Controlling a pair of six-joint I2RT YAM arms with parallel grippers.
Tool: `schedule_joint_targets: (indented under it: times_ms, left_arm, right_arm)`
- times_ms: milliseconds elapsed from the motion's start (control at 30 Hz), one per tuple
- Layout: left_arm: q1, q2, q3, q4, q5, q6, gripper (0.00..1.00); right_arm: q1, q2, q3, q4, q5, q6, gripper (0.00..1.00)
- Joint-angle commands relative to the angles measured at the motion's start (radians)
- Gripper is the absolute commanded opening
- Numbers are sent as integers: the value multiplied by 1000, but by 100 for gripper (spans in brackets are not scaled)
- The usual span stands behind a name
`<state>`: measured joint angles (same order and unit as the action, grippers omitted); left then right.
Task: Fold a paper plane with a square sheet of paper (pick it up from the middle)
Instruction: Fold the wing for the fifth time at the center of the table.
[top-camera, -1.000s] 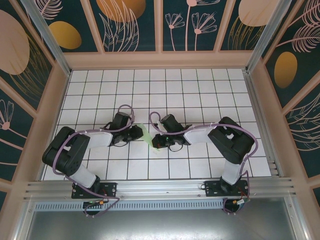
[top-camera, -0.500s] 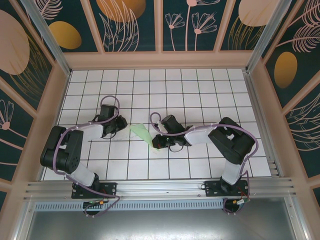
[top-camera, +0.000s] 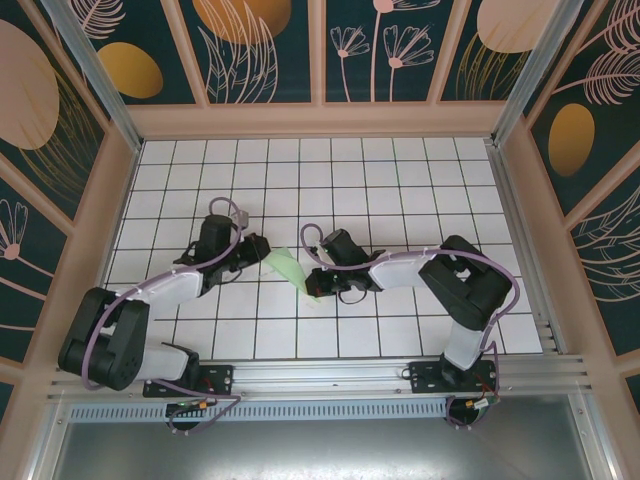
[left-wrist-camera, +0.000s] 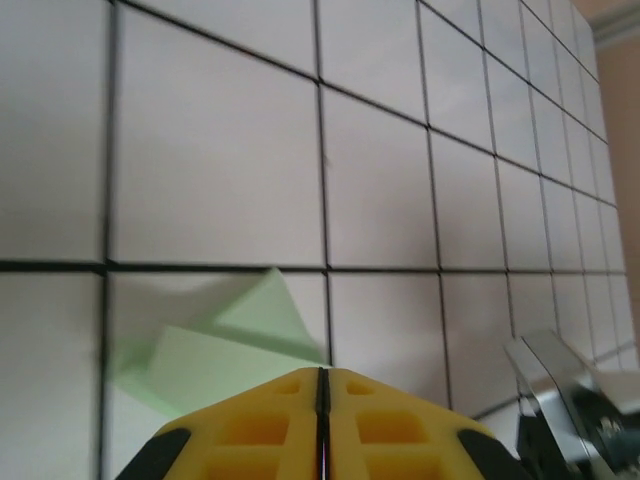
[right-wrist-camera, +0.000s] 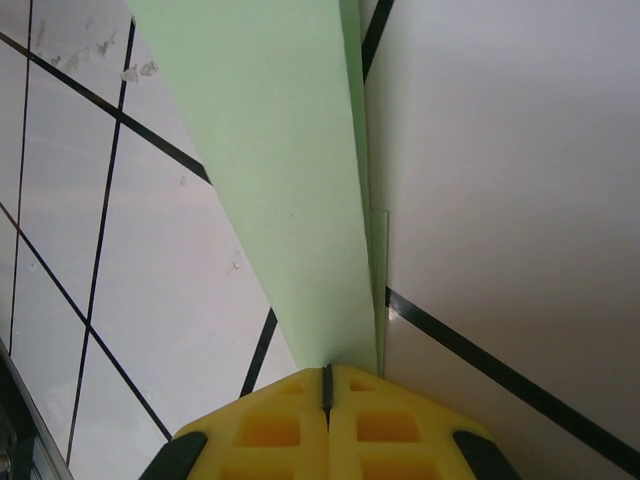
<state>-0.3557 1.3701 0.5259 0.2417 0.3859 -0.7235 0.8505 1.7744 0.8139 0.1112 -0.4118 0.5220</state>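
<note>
Paper plane (top-camera: 285, 268) is clamped by one tip in my right pincer (top-camera: 312, 288), long axis running straight ahead of it toward my nearer left pincer (top-camera: 258, 250), which is closed empty with the paper just beyond its tips.

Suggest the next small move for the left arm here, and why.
Probably press the shut left gripper down on the folded paper near its free end to sharpen the crease: the right gripper clamps the other end, and the left one sits closed right there.
</note>
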Motion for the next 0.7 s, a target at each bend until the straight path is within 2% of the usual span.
schedule_joint_targets:
  times_ms: [0,267,433,667]
  left_arm:
    - [-28,43,-32,108,34,-62,9]
    - [-38,157,-50,206,61,-71,7]
    - [-40,158,-57,206,40,-65,7]
    - [-40,176,-91,271,81,-78,8]
  right_arm:
    - [-4,-39,8,-79,24,21,0]
    - [-1,-55,-4,-55,10,16,0]
    - [6,-64,15,-11,2,12,0]
    - [7,9,90,47,1,35,0]
